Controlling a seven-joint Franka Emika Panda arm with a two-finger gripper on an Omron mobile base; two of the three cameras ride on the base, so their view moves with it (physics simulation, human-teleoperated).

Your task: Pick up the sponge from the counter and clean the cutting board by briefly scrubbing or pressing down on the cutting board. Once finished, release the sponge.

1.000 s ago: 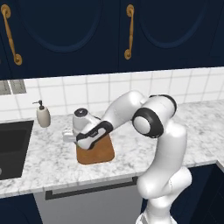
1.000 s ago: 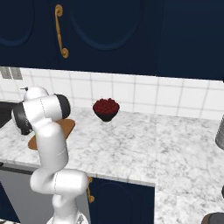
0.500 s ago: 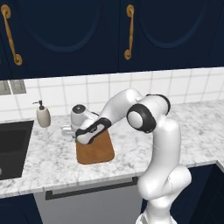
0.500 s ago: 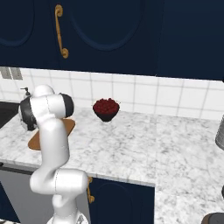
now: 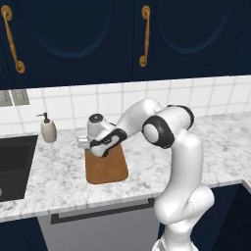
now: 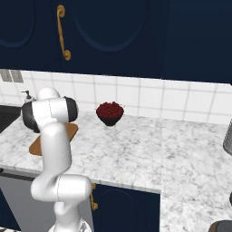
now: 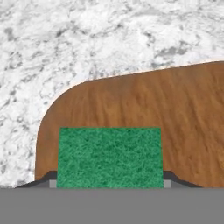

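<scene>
Three views, taken in turn. In the left base view, you had the gripper (image 5: 97,148) down at the far left corner of the cutting board (image 5: 106,166), the arm folded low and reaching across the counter (image 5: 59,174). I judged that posture as pressing for the scrub, since the hand sat right at board level. A sliver of green showed at the jaws, which I took for the sponge (image 5: 100,150). A soap dispenser (image 5: 47,130) stood beyond the jaws, toward the sink (image 5: 14,164), well apart from the work.

In the right base view, the arm's own bulk covered the hand. You could see one brown edge of the cutting board (image 6: 71,130) past the elbow, and a dark bowl of red fruit (image 6: 109,113) far from the jaws, clear of any sweep.

In the hand view, the jaws were closed on the sponge (image 7: 109,156), one dark tip showing at each side of it. Its green face looked coarse and fibrous, squarely rectangular. It lay over the cutting board (image 7: 175,113) near a rounded corner, the wood smooth with fine grain. Ahead of the jaws ran speckled marble counter (image 7: 87,39). I could not tell whether the sponge bore down on the wood or hung just above it.
</scene>
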